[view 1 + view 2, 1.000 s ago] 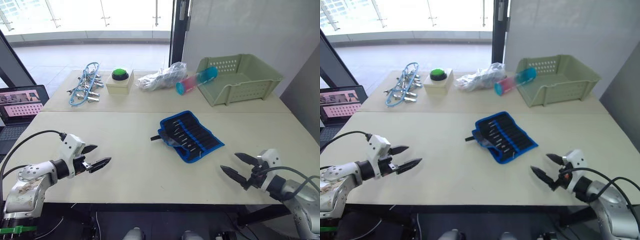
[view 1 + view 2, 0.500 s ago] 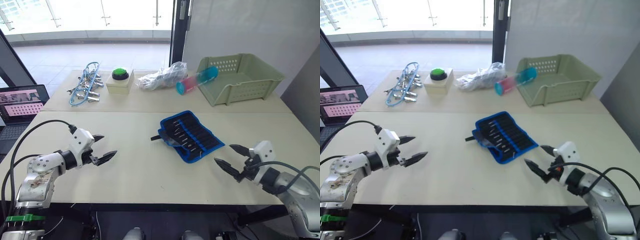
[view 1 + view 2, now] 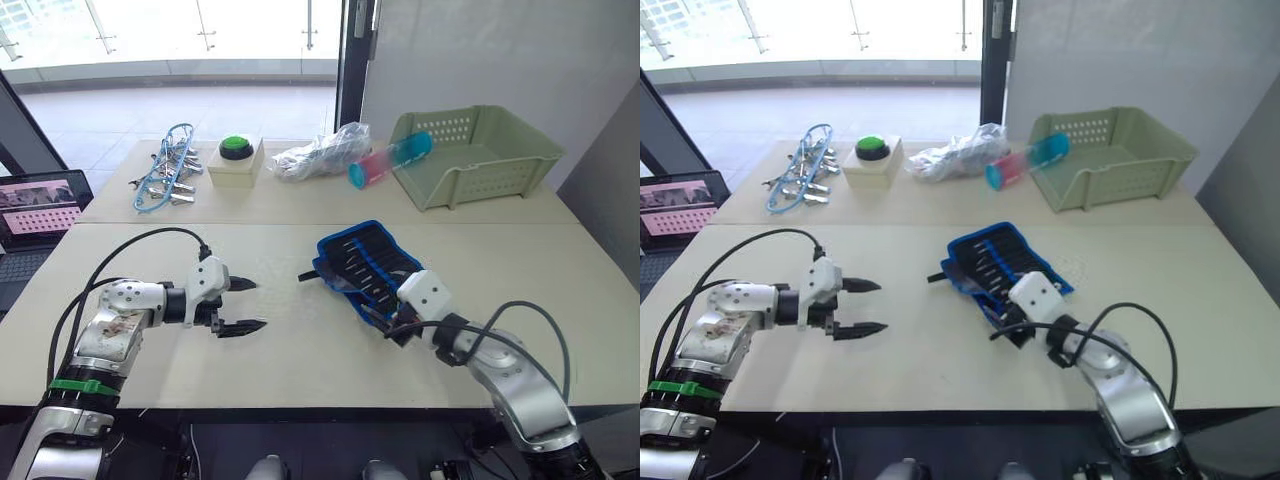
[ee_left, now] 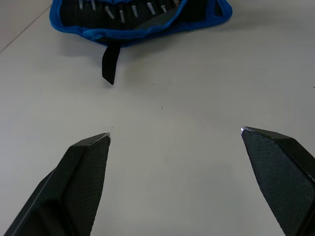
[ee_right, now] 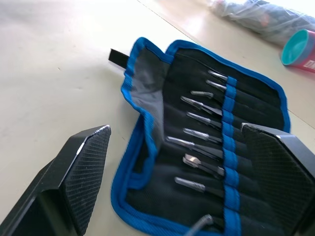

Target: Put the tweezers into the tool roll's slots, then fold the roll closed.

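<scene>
The left tool (image 3: 243, 305) is low over the table (image 3: 300, 345), and its two black fingers are wide apart. The right tool (image 3: 1006, 328) is down low too, fingers spread wide. Both arms reach forward, bent.

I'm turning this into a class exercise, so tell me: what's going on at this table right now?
A two-armed robot is working on a black tool roll with blue trim, lying open on the table. The tweezers sit in a row in its slots, tips showing. The right tool is open at the roll's near edge, holding nothing. The left tool is open above bare table, apart from the roll, facing its black strap. The roll is not yet folded.
</scene>
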`<move>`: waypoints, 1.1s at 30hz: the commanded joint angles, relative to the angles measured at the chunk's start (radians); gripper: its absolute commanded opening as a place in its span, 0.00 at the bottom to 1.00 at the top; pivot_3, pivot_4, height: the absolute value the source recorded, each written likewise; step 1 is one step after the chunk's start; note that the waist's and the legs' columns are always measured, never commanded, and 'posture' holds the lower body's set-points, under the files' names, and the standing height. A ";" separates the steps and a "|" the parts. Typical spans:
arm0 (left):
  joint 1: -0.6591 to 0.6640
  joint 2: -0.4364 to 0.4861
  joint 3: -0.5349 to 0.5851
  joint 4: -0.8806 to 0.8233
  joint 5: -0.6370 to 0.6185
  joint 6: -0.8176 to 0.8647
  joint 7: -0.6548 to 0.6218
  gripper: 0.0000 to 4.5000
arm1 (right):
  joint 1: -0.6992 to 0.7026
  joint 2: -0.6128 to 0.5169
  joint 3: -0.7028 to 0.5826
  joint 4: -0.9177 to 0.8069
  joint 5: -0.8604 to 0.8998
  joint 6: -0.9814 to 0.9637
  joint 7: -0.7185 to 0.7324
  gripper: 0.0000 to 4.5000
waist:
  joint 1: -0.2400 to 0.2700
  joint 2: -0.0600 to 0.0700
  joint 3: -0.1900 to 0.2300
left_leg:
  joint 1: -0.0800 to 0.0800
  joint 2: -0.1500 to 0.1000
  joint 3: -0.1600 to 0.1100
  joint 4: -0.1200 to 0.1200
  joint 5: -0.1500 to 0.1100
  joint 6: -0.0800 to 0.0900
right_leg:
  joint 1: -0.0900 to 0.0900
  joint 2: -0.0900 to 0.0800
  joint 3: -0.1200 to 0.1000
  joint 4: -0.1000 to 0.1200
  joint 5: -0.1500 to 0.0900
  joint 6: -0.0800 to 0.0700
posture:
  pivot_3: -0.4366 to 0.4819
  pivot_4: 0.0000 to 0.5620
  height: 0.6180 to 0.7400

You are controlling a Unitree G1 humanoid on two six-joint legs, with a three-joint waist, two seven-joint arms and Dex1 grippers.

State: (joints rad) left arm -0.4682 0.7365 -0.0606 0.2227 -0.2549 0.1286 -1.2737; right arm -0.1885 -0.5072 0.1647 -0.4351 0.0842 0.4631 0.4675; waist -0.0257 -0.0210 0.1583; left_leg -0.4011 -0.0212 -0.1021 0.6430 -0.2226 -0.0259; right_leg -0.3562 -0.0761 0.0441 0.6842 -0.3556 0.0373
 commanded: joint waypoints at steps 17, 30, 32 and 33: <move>-0.096 -0.030 -0.010 0.071 0.026 -0.139 -0.045 1.00 | -0.061 0.098 0.029 0.121 -0.031 0.003 0.028 0.00 | -0.015 0.000 0.000 | 0.001 0.000 -0.001 0.000 0.000 0.000 | -0.001 0.001 -0.001 0.002 0.000 0.000 | 0.48 0.27 1.00; -0.445 -0.188 -0.176 0.640 0.434 -0.955 0.274 1.00 | 0.017 0.038 0.037 0.005 0.036 0.050 0.155 0.00 | -0.009 -0.001 0.000 | -0.002 -0.002 0.001 0.003 0.000 0.000 | -0.001 0.000 -0.003 0.001 0.000 0.000 | 0.48 0.27 1.00; -0.504 -0.207 -0.216 0.724 0.518 -1.022 0.357 1.00 | 0.027 0.043 0.034 -0.006 0.035 0.059 0.143 0.00 | -0.011 -0.001 0.000 | -0.002 -0.003 0.001 0.003 0.000 0.000 | -0.001 0.000 -0.003 0.002 0.000 0.000 | 0.48 0.27 1.00; -0.531 -0.220 -0.237 0.758 0.557 -1.047 0.396 1.00 | 0.033 0.046 0.032 -0.013 0.034 0.062 0.137 0.00 | -0.012 -0.001 0.000 | -0.002 -0.003 0.002 0.003 0.000 0.000 | -0.001 0.000 -0.003 0.002 0.000 0.000 | 0.48 0.27 1.00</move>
State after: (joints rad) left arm -0.9689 0.5263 -0.2752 0.9411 0.2466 -0.8602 -0.9462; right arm -0.1624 -0.4649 0.2135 -0.3989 0.1020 0.5230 0.6108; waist -0.0379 -0.0218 0.1587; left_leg -0.4034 -0.0242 -0.1003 0.6455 -0.2223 -0.0257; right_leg -0.3571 -0.0765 0.0413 0.6862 -0.3557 0.0375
